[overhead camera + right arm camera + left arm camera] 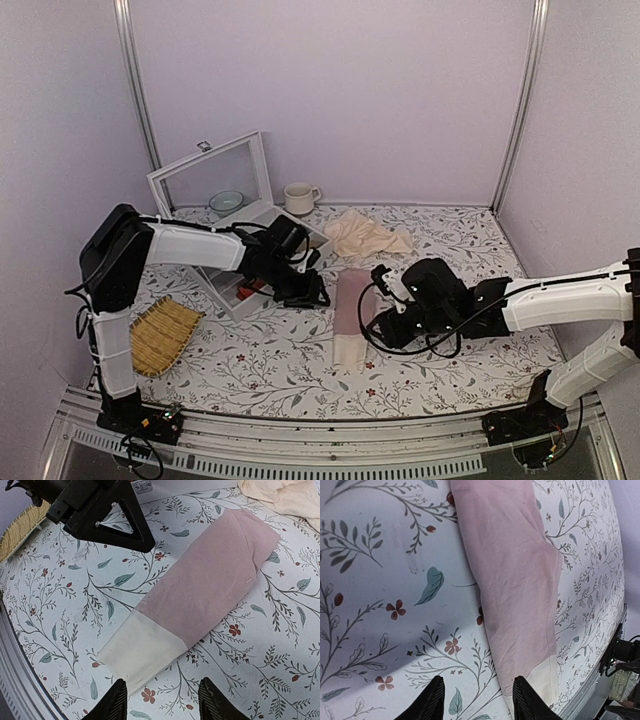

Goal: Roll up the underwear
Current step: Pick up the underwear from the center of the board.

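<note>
the underwear (350, 312) is lying folded in a long strip on the tabletop (250, 365), between the left hand (477, 697) and right hand (162, 700), both hanging released, apparently just above it.

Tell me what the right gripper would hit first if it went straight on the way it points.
Probably the cream waistband end of the underwear, lying flat just ahead of the open right gripper. Depth is unclear, so it might touch the tablecloth just short of it.
</note>
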Motion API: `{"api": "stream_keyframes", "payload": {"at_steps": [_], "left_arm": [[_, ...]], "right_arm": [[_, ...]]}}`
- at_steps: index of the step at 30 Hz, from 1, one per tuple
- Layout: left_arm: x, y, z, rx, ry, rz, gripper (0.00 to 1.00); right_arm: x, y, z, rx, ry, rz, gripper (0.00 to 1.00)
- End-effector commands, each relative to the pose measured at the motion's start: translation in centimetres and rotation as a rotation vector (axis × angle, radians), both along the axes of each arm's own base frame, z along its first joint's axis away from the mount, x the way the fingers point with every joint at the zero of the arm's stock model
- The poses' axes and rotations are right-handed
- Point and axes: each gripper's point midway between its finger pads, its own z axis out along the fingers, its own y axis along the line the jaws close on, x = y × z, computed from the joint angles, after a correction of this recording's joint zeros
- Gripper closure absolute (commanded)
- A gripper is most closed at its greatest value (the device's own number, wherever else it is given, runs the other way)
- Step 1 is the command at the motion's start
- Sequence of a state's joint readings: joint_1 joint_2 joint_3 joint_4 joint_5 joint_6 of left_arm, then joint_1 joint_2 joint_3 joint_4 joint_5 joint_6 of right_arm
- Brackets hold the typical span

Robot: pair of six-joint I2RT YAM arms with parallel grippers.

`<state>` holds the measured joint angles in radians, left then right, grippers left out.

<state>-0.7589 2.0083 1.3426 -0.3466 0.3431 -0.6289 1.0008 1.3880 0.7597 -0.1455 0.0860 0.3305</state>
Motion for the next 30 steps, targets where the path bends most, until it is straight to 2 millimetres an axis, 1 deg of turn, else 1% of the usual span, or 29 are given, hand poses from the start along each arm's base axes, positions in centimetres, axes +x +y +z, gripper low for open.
{"api": "stream_keyframes", "payload": {"at_steps": [1, 3, 8, 13, 15, 18, 21, 23, 26, 30], "left_arm": [[-0.2, 0.0, 3.0, -0.071, -0.04, 0.018, 0.53], [-0.5, 0.3, 3.1, -0.075, -0.038, 0.027, 0.53], [-1.0, 0.9, 3.1, -0.079, -0.033, 0.043, 0.54], [-1.8, 0.7, 3.1, -0.097, -0.011, 0.056, 0.54], [-2.1, 0.4, 3.0, -0.097, -0.008, 0.05, 0.54], [-2.1, 0.5, 2.7, -0.089, -0.004, 0.051, 0.54], [-2.3, 0.5, 2.7, -0.089, -0.001, 0.044, 0.54], [-2.3, 0.7, 2.7, -0.084, -0.004, 0.042, 0.54], [-2.5, 1.0, 2.6, -0.076, -0.006, 0.039, 0.53], [-2.7, 1.5, 2.3, -0.069, -0.003, 0.039, 0.54]], "right_arm": [[-0.7, 1.4, 2.0, 0.009, -0.098, 0.065, 0.5], [-1.4, 2.0, 1.8, -0.009, -0.114, 0.097, 0.48], [-3.0, 3.1, 0.5, -0.062, -0.131, 0.176, 0.48], [-3.9, 3.4, -0.8, -0.085, -0.127, 0.219, 0.5], [-4.4, 3.6, -1.7, -0.097, -0.124, 0.243, 0.5], [-5.0, 4.2, -3.5, -0.125, -0.11, 0.268, 0.49], [-5.1, 4.9, -4.9, -0.146, -0.092, 0.278, 0.5], [-5.2, 5.2, -5.3, -0.149, -0.093, 0.284, 0.5], [-4.8, 5.8, -5.9, -0.163, -0.103, 0.287, 0.49], [-4.3, 6.5, -7.2, -0.204, -0.119, 0.301, 0.49]]}}
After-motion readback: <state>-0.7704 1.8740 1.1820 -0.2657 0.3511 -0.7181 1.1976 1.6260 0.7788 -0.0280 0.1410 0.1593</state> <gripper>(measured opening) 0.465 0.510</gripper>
